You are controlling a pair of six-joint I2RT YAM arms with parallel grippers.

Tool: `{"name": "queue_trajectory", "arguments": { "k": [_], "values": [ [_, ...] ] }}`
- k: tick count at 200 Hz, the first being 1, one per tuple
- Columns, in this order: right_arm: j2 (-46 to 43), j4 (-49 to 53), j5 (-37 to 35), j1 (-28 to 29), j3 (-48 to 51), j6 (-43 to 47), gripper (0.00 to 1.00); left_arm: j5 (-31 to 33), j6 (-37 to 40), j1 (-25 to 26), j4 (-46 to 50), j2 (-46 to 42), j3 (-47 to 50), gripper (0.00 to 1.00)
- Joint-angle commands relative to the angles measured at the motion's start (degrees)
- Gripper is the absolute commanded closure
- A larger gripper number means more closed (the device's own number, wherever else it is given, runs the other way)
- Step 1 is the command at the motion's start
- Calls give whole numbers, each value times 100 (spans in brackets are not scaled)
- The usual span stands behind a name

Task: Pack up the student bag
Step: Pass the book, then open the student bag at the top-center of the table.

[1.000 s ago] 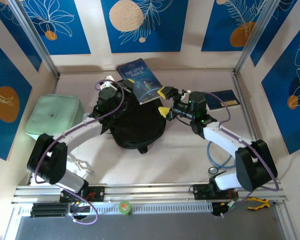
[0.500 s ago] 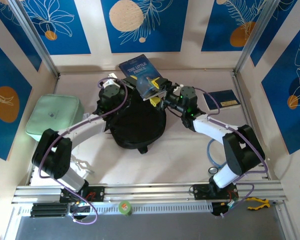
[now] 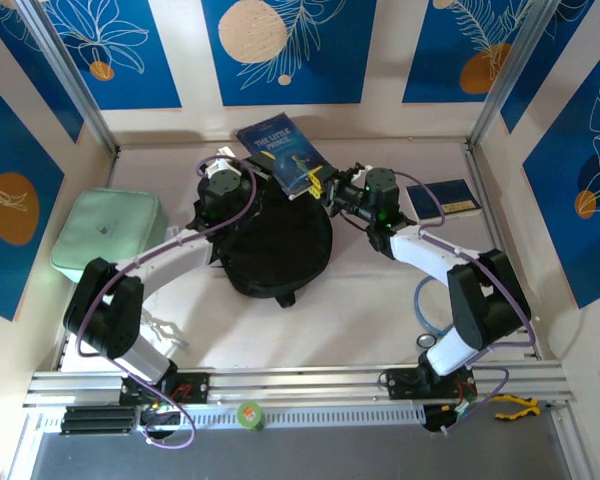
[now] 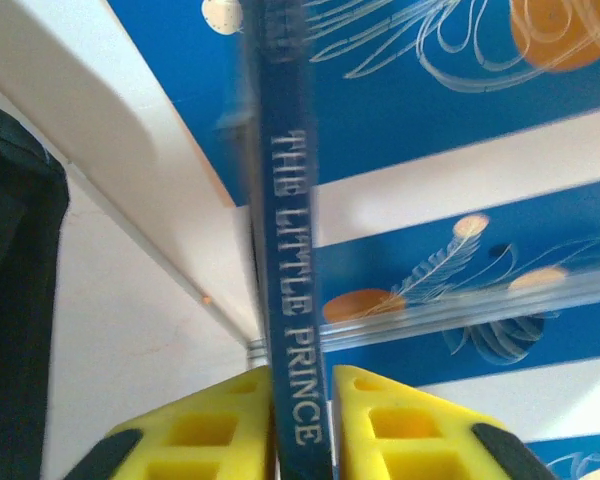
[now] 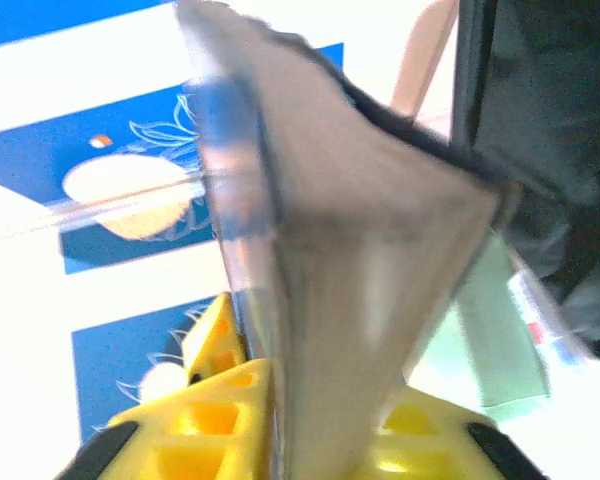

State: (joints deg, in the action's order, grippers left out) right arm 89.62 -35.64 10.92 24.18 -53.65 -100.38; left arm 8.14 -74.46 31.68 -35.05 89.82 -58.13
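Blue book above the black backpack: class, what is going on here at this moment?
Both arms hold the blue book, The Little Prince, at the far end of the student bag. The left gripper pinches its spine, and the right gripper is closed on its page edge. The book is tilted and not yet inside the bag. A mint-green bag lies apart, off to the left.

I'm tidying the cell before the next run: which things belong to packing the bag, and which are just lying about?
In the job: black fabric backpack; blue Little Prince book.
Lying about: mint-green rectangular bag; dark blue booklet; green tape roll.
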Motion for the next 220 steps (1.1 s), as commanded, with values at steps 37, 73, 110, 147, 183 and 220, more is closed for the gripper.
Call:
{"name": "queue_trajectory", "arguments": {
  "k": [37, 73, 110, 147, 183, 220],
  "values": [
    [-1092, 1614, 41, -268, 3, 1901, 97, -1040, 1906, 14, 1432, -654, 168, 23],
    [-1785, 2736, 64, -612, 326, 2812, 97, -1308, 3543, 27, 3149, -1080, 300, 12],
    [-2527, 3695, 72, -1128, 676, 3612, 98, -1988, 6119, 130, 5155, -1099, -162, 8],
    [-2993, 4373, 141, -1644, 835, 4081, 98, -1618, 8128, 538, 7484, -321, -1253, 10],
    [-3249, 4706, 212, -2072, 1046, 4075, 98, -1633, 9034, 1032, 8267, 577, -1982, 19],
    [-3422, 4806, 309, -2281, 1251, 3951, 99, -2032, 9013, 1260, 8494, 1412, -2774, 30]
  ]
}}
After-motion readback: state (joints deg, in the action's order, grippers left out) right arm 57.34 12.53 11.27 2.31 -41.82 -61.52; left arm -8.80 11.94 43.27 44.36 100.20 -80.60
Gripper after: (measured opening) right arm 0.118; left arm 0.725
